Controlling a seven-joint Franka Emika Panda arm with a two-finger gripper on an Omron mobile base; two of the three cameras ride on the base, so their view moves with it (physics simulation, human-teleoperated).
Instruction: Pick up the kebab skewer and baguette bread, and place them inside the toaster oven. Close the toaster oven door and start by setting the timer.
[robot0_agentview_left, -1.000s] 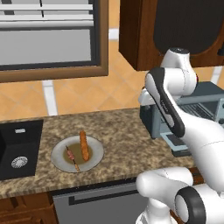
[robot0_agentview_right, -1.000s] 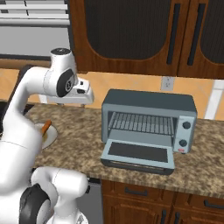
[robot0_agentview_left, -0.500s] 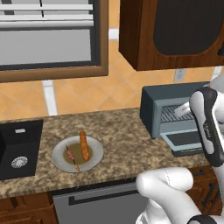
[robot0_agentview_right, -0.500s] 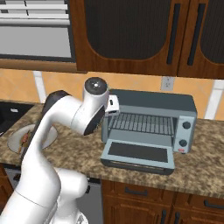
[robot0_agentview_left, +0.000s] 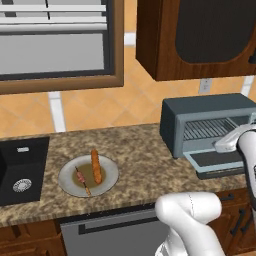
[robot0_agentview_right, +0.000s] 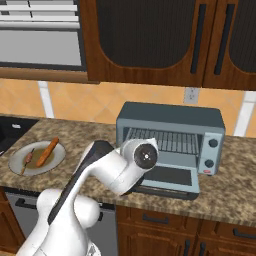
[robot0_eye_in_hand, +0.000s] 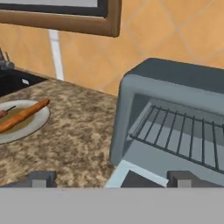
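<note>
The thin wooden kebab skewer (robot0_agentview_left: 82, 181) with red and dark-brown chunks lies on a round grey plate (robot0_agentview_left: 110, 170) on the speckled granite counter (robot0_agentview_left: 140, 150), just beside the smooth orange-brown baguette bread (robot0_agentview_left: 95, 165), which lies near the plate's middle. From the right base view the same pair shows at the far left, skewer (robot0_agentview_right: 27, 160) nearer the plate's edge, loaf (robot0_agentview_right: 47, 151) angled beside it. The plate sits between a black sink (robot0_agentview_left: 20, 170) on one side and the boxy blue-grey toaster oven (robot0_agentview_left: 205, 110) well apart on the other.

The oven stands against the orange tiled wall, its wire rack (robot0_agentview_right: 165, 142) bare. The toaster oven door (robot0_agentview_right: 167, 179) hangs dropped down flat in front of it, dark glass facing up.

The two-finger gripper (robot0_eye_in_hand: 111, 178) sits low over the counter just before the oven's open mouth, its dark fingertips (robot0_eye_in_hand: 41, 178) spread wide with nothing between them. Dark wooden cabinets (robot0_agentview_right: 165, 40) hang above.
</note>
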